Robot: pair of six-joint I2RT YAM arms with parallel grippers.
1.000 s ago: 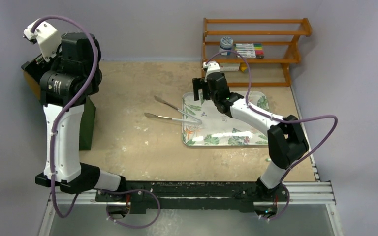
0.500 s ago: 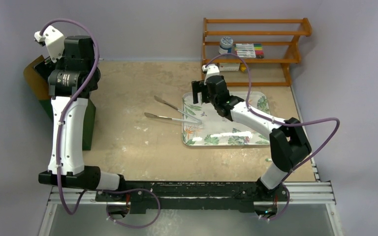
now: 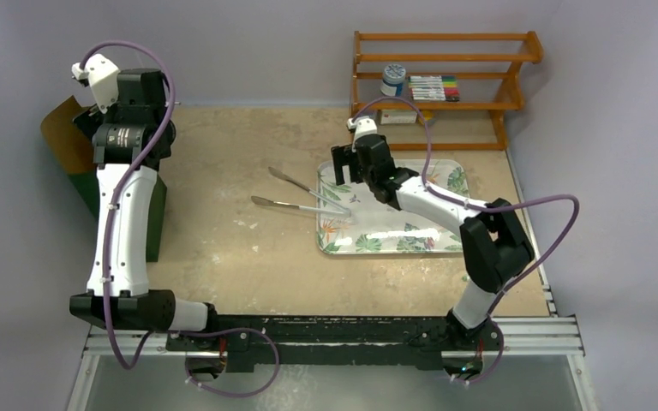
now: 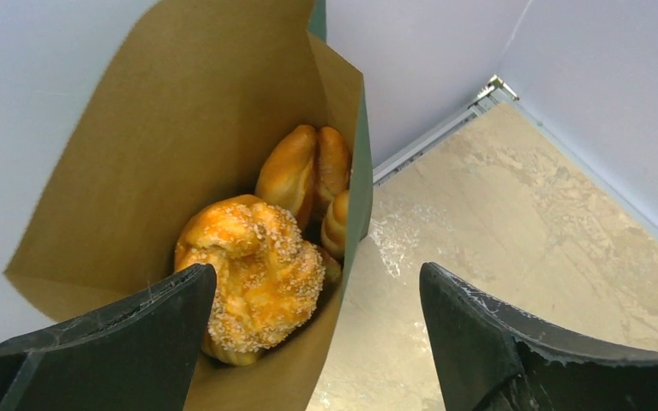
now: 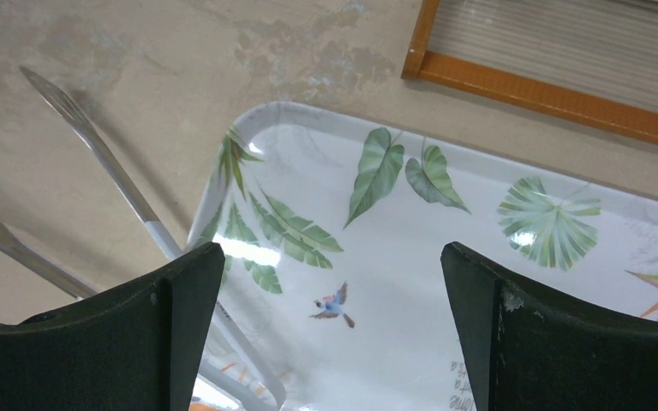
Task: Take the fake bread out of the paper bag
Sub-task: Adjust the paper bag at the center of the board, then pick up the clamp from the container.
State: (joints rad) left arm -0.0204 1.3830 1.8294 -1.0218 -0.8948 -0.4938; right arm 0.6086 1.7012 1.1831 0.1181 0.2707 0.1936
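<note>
The sandy worktop (image 3: 248, 257) carries a dark green paper bag (image 4: 163, 128) at its left edge, its brown-lined mouth open. A leaf-printed tray (image 5: 480, 282) lies right of centre. The left pincer (image 4: 315, 274) hangs released over the bag's mouth, gripping nothing. The right pincer (image 5: 332, 257), likewise spread wide, hovers above the tray's far left corner. The fake bread (image 4: 253, 274) sits inside the bag, a sugared twist in front and smoother loaves behind. Metal tongs (image 3: 296, 193) lie left of the tray, their joined end reaching onto its edge.
</note>
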